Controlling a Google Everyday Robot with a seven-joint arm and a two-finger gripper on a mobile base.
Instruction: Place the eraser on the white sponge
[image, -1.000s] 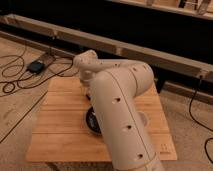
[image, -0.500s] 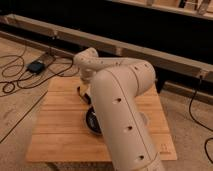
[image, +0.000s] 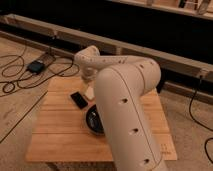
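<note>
The eraser (image: 77, 99) is a small flat black bar lying on the wooden table (image: 55, 130), left of centre. A cream-white piece, which looks like the white sponge (image: 89, 93), shows just right of the eraser and is partly hidden by my arm. My gripper (image: 87, 78) hangs from the wrist at the far side of the table, just above and behind the sponge and eraser. It does not hold the eraser. My large white arm covers the right half of the table.
A round black bowl (image: 94, 120) sits on the table in front of the eraser, half hidden by my arm. Cables and a black box (image: 36, 66) lie on the floor to the left. A long low rail (image: 60, 35) runs behind the table.
My arm has shifted a little to the right. The eraser now shows in full on the table.
</note>
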